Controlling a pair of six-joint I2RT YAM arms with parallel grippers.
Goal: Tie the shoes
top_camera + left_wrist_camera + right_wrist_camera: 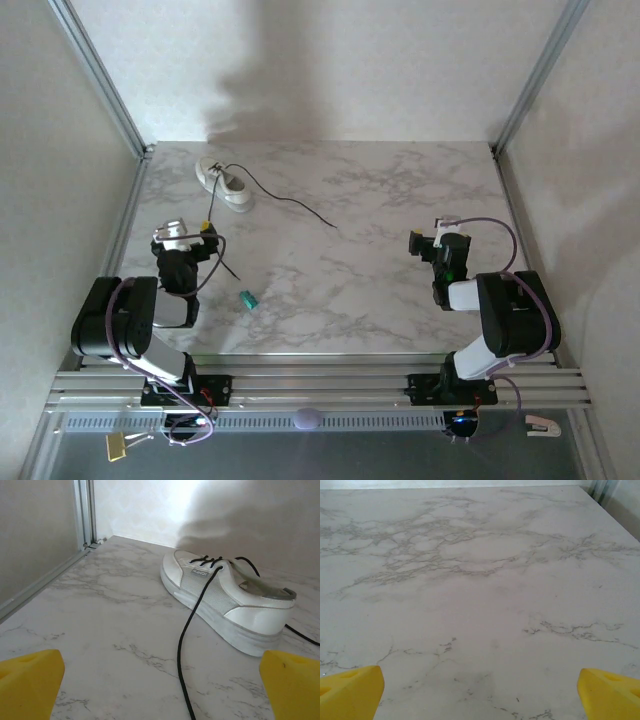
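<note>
A small white sneaker sits near the far-left corner of the marble table, its black laces undone. One lace trails right across the surface; the other runs toward the near edge, between the yellow fingertips of the left gripper. That gripper hovers just short of the shoe with its fingers spread wide and holding nothing. A tiny teal object lies nearer the arms (no part of the job, by the look of it). Well off to the right, the right gripper is likewise open and empty over bare marble. The tying appears not yet begun. The next move likely calls for each gripper to pinch one thin lace end, with the right arm reaching well across.
</note>
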